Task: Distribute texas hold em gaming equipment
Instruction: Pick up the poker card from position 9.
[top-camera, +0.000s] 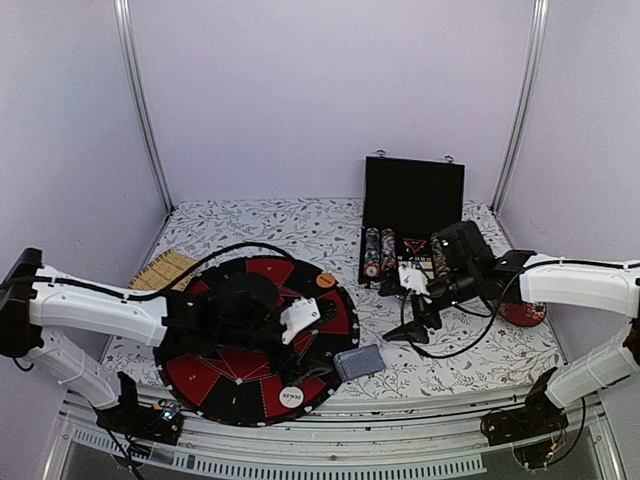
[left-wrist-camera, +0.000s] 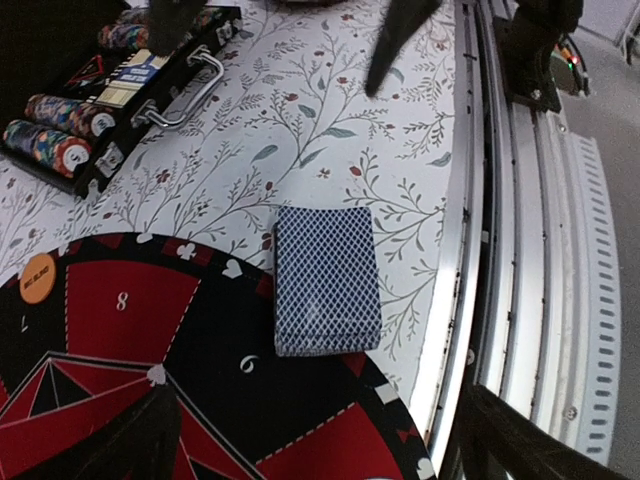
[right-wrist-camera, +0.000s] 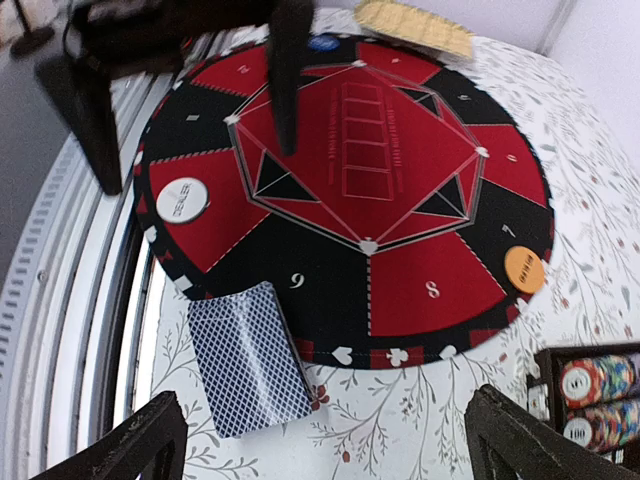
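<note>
A deck of playing cards (top-camera: 360, 362) with blue patterned backs lies face down, half on the round red-and-black poker mat (top-camera: 215, 375) and half on the flowered cloth. It shows in the left wrist view (left-wrist-camera: 326, 280) and in the right wrist view (right-wrist-camera: 248, 360). A white DEALER disc (top-camera: 291, 396) (right-wrist-camera: 183, 199) lies on the mat's near edge. An orange disc (top-camera: 325, 281) (left-wrist-camera: 38, 277) (right-wrist-camera: 524, 268) sits at the mat's far right rim and a blue disc (right-wrist-camera: 322, 43) at its left side. My left gripper (top-camera: 318, 345) (left-wrist-camera: 320, 445) hangs open over the mat, just left of the deck. My right gripper (top-camera: 415, 325) (right-wrist-camera: 325, 450) hangs open to the deck's right, holding nothing.
An open black chip case (top-camera: 410, 200) with rows of chips (left-wrist-camera: 50, 130) (right-wrist-camera: 590, 385) stands behind the right gripper. A woven straw mat (top-camera: 165, 268) lies at the far left. A red round thing (top-camera: 525, 315) sits under the right arm. The table's metal front rail (left-wrist-camera: 520, 250) runs close by the deck.
</note>
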